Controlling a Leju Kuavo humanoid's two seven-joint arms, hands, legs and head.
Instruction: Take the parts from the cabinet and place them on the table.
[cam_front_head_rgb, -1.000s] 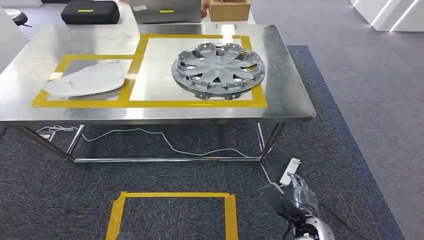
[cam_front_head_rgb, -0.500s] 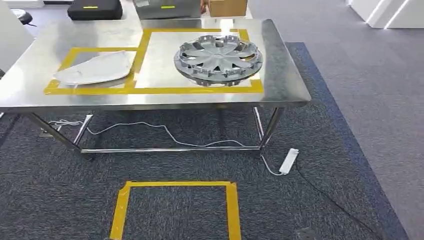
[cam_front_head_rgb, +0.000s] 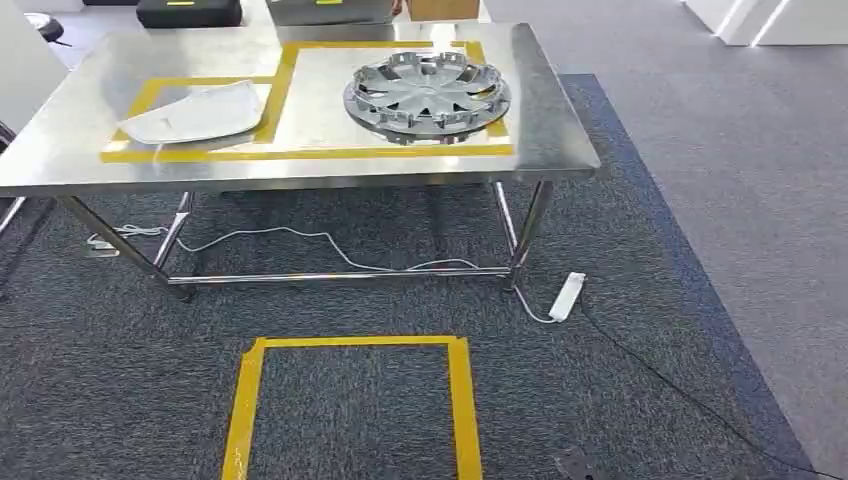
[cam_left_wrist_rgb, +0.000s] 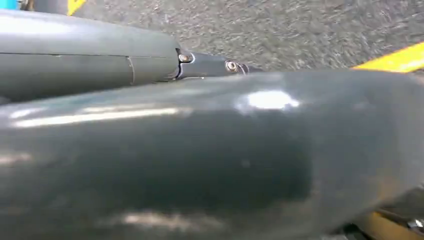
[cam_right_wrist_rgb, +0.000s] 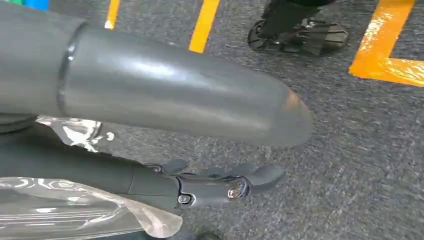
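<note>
The round wheel cover (cam_front_head_rgb: 427, 97) lies inside the big yellow tape box on the table (cam_front_head_rgb: 555, 150), and the flat white part (cam_front_head_rgb: 195, 112) lies in the smaller box beside it. Both look put down, so this part of the job seems done. The table now sits higher and farther off than a moment ago; the camera moved, not the parts. The right wrist view shows the right hand (cam_right_wrist_rgb: 220, 187) hanging over the carpet, fingers straight, holding nothing. I cannot tell about the left hand.
</note>
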